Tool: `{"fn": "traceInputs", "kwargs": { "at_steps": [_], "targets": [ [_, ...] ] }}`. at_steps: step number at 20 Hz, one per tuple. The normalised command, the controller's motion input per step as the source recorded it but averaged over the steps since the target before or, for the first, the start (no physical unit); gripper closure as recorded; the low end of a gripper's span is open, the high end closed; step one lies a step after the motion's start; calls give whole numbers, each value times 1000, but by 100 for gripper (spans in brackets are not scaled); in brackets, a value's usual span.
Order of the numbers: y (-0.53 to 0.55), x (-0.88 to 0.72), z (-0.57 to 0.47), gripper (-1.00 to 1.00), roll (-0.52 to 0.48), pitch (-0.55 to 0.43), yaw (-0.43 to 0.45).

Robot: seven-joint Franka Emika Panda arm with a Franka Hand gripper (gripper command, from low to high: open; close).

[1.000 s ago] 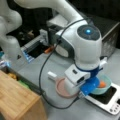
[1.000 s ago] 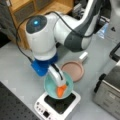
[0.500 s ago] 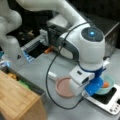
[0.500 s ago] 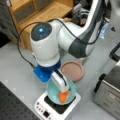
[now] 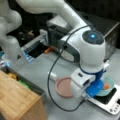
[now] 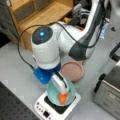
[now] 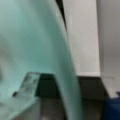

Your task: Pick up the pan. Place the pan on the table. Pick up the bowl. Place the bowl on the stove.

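So the pan (image 6: 72,71) is already sitting on the table (image 6: 15,67), at about 1 o'clock from the stove (image 6: 57,105) in a front view. The bowl (image 6: 61,91) sits on the stove with the gripper (image 6: 63,96) right in it; it's nearly shut, but can't tell whether it's gripping the rim.

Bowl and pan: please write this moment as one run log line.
pan: on table | bowl: over stove | gripper: at bowl rim
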Motion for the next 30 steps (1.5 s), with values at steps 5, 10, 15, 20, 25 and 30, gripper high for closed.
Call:
{"fn": "traceInputs", "kwargs": {
  "at_steps": [5,10,15,20,25,30],
  "targets": [
    [-26,12,-159,100,-249,-41,170],
    [6,-16,-186,100,-264,-23,166],
    [49,-30,-191,100,-326,15,159],
    [107,-24,-209,-100,-365,25,170],
    [141,-34,-271,-100,-322,1,146],
    [151,-54,-298,-100,-293,-20,130]
  ]
}}
